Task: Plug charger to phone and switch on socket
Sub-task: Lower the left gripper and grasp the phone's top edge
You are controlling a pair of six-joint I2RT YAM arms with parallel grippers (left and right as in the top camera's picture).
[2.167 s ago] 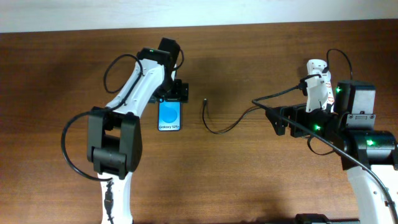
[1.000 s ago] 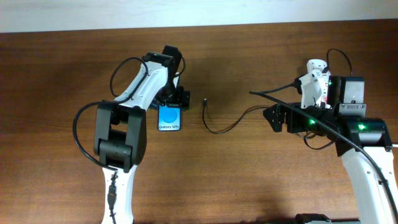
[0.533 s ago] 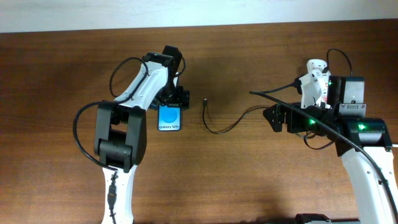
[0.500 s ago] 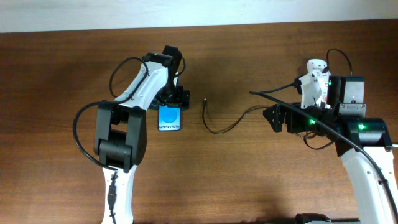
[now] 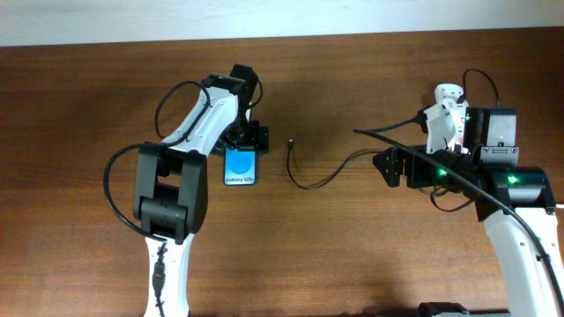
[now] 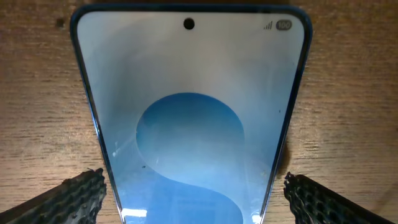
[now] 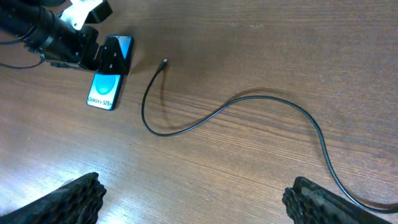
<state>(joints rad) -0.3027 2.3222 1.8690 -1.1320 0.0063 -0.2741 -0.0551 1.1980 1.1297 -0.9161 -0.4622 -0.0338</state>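
Beside blue-screen flat phone (image 5: 241, 165), on its right, I see tiny plug (image 5: 291, 141) of thin black cable (image 7: 267, 97); left pincer (image 6: 193, 200) nearer, spread either side of phone; right pincer (image 7: 193, 199) spread, empty, far off.

White strip on the phone (image 5: 241, 165) reading "Galaxy S25", small "100" badge at its screen's top corner

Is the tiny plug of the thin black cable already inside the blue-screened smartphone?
No, the plug lies on the wooden table, apart from the phone.
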